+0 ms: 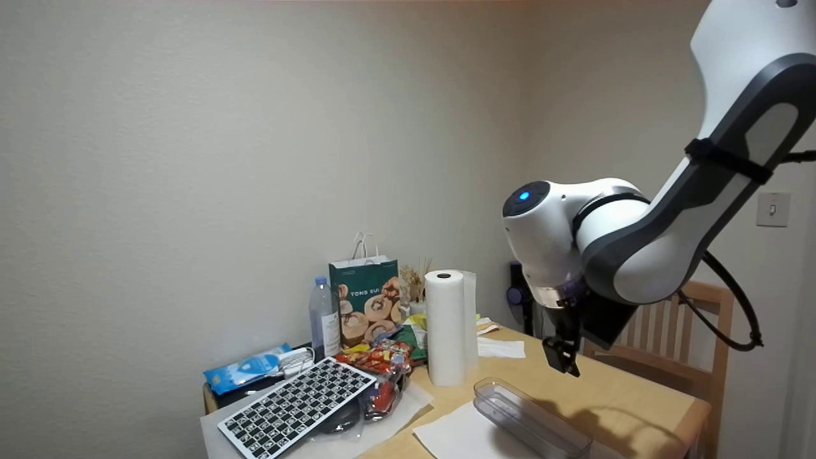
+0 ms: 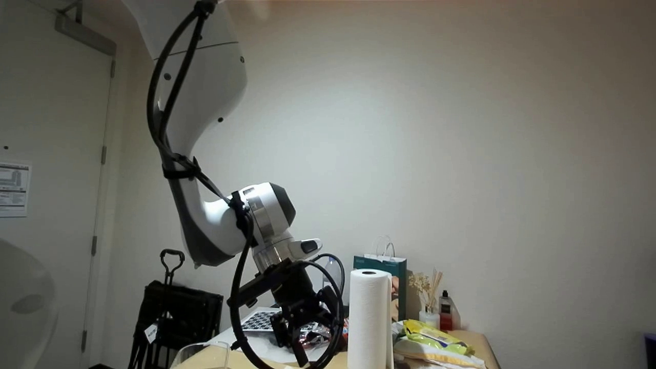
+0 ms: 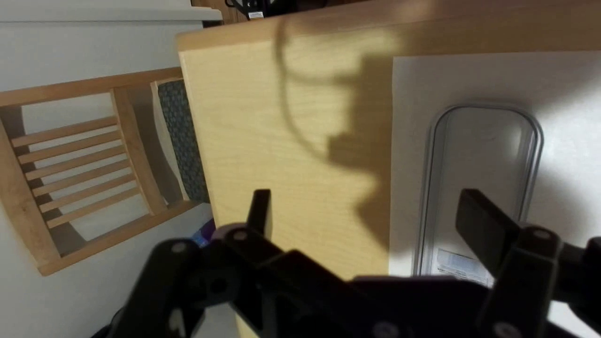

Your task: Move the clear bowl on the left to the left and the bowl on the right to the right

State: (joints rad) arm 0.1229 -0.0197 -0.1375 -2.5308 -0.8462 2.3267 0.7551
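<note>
The gripper (image 3: 374, 220) was held above the table (image 1: 612, 382), and its jaws were spread wide apart, as was shown in the wrist view. The clear container (image 1: 530, 421), long and round-cornered, was placed on the near right of the scene in an exterior view, resting on a sheet of white paper (image 1: 452, 430); open space was left between it and the gripper. In the wrist view it was found on the right, partly covered by one finger (image 3: 486, 230), and a printed label (image 3: 462, 265) was seen within its outline. In an exterior view a clear piece (image 2: 202, 353) was cut off at the near left (whether it belonged to the same container could not be told).

Past the container, a paper towel roll (image 1: 445, 328) was stood on end. Farther back a green bag (image 1: 366, 299) was seen, with a bottle (image 1: 324, 319) just to its left. Red packets (image 1: 382, 357) were heaped left of the roll, and a checkered board (image 1: 299, 408) was laid diagonally toward the near left. On the left of the wrist view, a wooden chair (image 3: 138, 150) was shown beyond the table edge.
</note>
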